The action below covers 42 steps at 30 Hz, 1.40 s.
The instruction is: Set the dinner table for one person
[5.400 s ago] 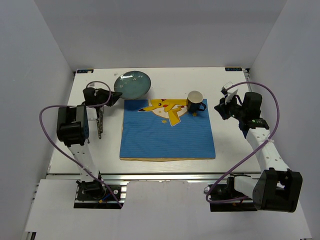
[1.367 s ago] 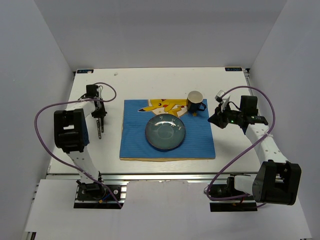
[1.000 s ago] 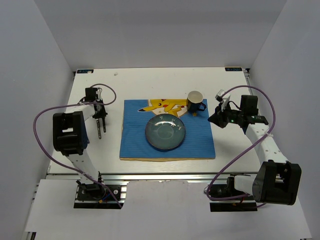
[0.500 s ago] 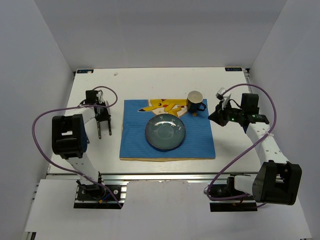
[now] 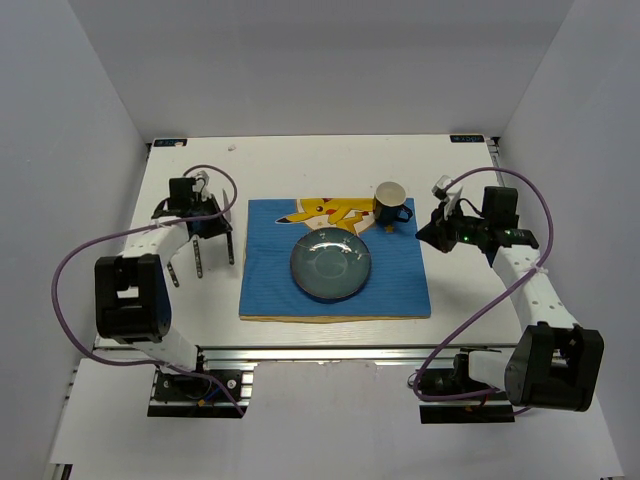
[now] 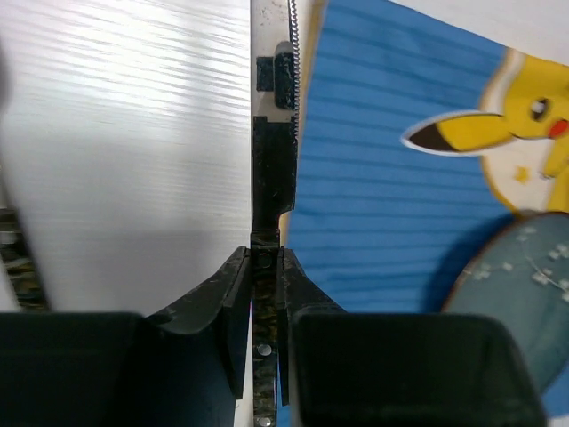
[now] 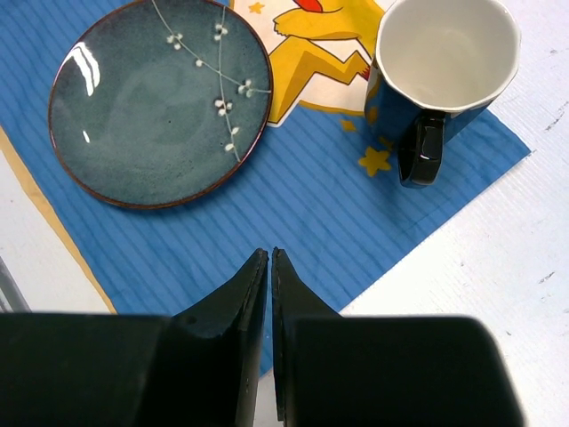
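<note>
My left gripper [image 6: 264,253] is shut on a dark-handled knife [image 6: 271,169]. Its serrated blade points away along the left edge of the blue placemat [image 6: 373,178]. From above, that gripper [image 5: 222,228] hangs over the white dinner table [image 5: 300,160], just left of the placemat [image 5: 300,295]. A blue-green plate [image 5: 331,264] lies in the placemat's middle. A dark blue cup [image 5: 390,203] stands at its far right corner. My right gripper [image 7: 269,253] is shut and empty above the placemat's right edge, near the cup [image 7: 444,62] and the plate [image 7: 160,102].
Other dark-handled cutlery [image 5: 197,262] lies on the table left of the placemat, and one handle [image 6: 11,258] shows at the left wrist view's edge. White walls close in the table on three sides. A silver rail [image 5: 320,350] runs along the near edge.
My left gripper has carried the knife to the right, from beside the other cutlery to the placemat's left edge. The right arm has barely moved.
</note>
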Each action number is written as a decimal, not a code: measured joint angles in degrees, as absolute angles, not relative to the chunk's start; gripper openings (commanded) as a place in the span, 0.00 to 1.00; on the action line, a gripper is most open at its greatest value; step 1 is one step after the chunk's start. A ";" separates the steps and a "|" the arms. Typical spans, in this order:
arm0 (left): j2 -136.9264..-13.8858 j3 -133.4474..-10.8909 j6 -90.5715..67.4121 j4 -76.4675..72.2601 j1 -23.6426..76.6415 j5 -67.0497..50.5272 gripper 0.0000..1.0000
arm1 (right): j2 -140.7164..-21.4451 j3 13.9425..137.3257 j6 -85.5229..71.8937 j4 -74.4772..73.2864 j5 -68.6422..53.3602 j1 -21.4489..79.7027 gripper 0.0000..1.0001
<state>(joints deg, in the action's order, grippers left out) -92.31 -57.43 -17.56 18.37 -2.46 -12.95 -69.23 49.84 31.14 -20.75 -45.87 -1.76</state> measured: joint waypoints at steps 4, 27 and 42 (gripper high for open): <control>-90.19 -55.13 -21.32 15.40 1.45 -16.36 0.00 | -68.38 49.84 30.52 -20.78 -46.04 -1.76 0.11; -94.39 -48.05 -57.19 -21.02 36.23 -23.46 0.00 | -60.45 47.75 22.59 -16.99 -41.45 -1.76 0.15; -109.82 -57.19 -66.39 -23.33 47.64 -14.98 0.00 | -55.35 45.76 14.87 -14.52 -34.81 -1.76 0.17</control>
<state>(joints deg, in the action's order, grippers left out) -109.82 -57.19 -66.39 -23.33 47.64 -14.98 -55.35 45.76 14.87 -14.52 -34.81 -1.76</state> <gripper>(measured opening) 0.251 0.160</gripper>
